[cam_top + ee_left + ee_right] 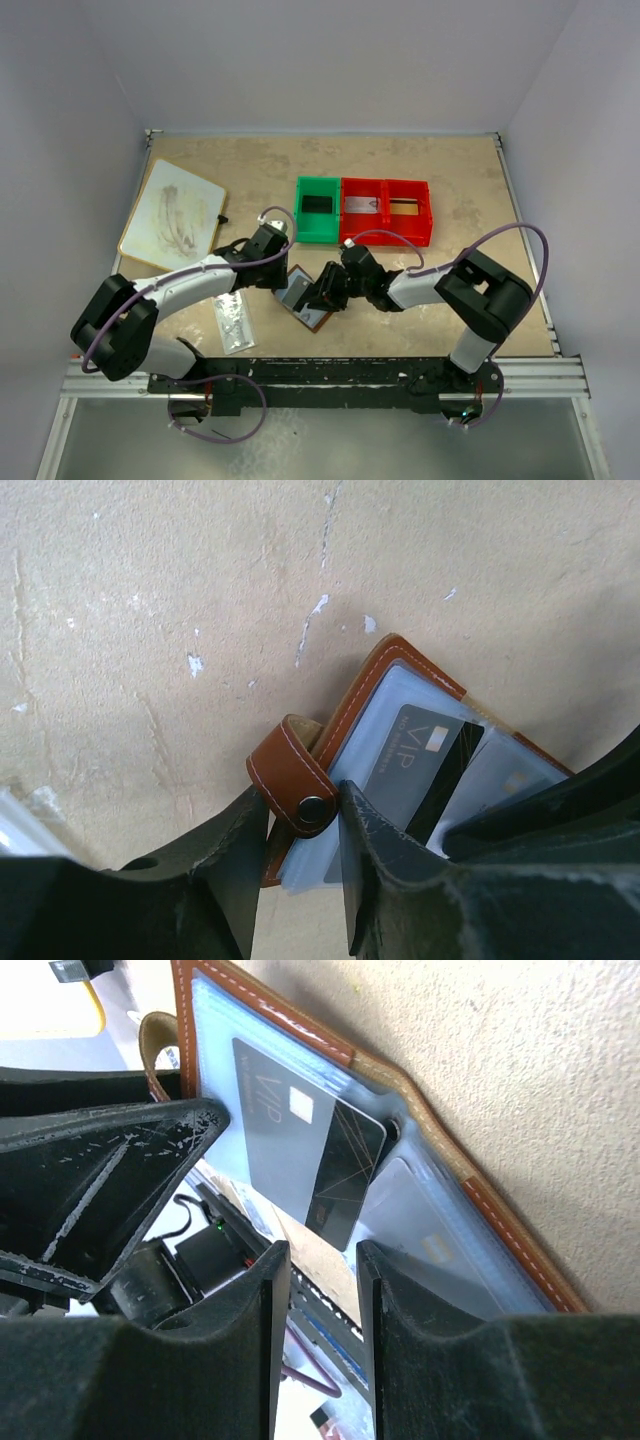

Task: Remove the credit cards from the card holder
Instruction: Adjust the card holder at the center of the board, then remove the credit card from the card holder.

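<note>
Two jobs matter: the left gripper (300,795), pinching the snap-tab edge (290,770) of the small brown leather card holder (365,685) open on the tan table (200,600), must hold firm while the right gripper (320,1250), narrowly parted and empty, closes squarely on the protruding dark-grey card (290,1150).

Table (470,190): my work surface; tan, scuffed, flecked with white; pale walls on the left, far and right sides; a metal rail along the near edge
Far left: a cream board (175,210) with a yellow rim, smudged grey, lying flat and turned a little askew
Far middle: a green bin (318,236) touching the red bins (386,237) on its right; one row, all upright
Near left: a clear speckled packet (232,322), flat, well apart from the board
Near middle: the card holder (300,298), open, brown edge towards me; whether it lies fully flat I cannot tell
</note>
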Controlling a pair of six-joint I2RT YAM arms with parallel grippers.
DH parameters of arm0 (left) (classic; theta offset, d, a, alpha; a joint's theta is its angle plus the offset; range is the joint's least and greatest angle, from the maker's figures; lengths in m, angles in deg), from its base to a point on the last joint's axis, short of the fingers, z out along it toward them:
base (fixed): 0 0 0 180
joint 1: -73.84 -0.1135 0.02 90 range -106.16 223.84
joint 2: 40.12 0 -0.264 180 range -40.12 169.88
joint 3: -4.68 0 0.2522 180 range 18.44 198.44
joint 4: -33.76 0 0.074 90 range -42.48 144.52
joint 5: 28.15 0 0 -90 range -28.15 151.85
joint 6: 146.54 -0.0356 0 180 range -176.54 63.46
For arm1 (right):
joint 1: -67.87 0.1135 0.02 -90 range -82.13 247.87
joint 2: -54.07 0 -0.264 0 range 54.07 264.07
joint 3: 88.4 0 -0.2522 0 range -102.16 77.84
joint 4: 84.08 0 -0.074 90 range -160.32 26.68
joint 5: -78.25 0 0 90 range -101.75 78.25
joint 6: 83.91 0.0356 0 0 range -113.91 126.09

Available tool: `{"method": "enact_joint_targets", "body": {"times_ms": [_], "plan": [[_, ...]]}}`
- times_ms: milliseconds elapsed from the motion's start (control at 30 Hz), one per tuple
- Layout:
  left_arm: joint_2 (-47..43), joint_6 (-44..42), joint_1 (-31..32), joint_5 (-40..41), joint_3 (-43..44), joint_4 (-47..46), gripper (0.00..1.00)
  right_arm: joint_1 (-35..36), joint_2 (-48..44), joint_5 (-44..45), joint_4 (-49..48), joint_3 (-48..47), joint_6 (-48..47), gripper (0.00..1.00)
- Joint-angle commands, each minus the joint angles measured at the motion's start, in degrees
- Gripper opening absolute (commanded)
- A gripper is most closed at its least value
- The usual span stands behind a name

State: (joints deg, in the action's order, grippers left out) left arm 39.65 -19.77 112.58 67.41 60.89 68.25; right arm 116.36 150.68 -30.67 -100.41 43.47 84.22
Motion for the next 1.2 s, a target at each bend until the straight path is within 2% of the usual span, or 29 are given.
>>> {"method": "enact_joint_targets", "body": {"times_ms": [0, 300, 433, 600, 767, 1167], "plan": [[0.12, -1.09, 0.29, 1.23, 1.81, 2.41, 0.31, 0.29, 1.45, 1.29, 0.73, 0.90, 2.04, 0.36], [-1.71, 0.85, 1.72, -1.48, -1.09, 0.43, 0.43, 0.20, 0.15, 2.95, 4.86, 0.76, 1.98, 0.36], [-2.19, 3.43, 2.38, 2.38, -2.43, 0.73, 0.43, 0.12, -1.08, 4.04, 7.58, 0.12, 1.03, 0.36], [-3.87, 4.97, 2.39, 7.06, -3.36, 1.24, 0.40, -0.13, -1.30, 3.84, 7.33, 0.17, 0.89, 0.36], [0.26, 4.37, 2.58, 7.19, -3.15, 1.54, 0.34, -0.15, -0.70, 4.24, 9.07, -1.26, 0.46, 0.37], [2.00, 5.59, 4.48, 8.02, -5.55, -0.72, 0.33, -0.19, 1.99, 6.63, 16.92, -7.81, -2.58, 0.37]]}}
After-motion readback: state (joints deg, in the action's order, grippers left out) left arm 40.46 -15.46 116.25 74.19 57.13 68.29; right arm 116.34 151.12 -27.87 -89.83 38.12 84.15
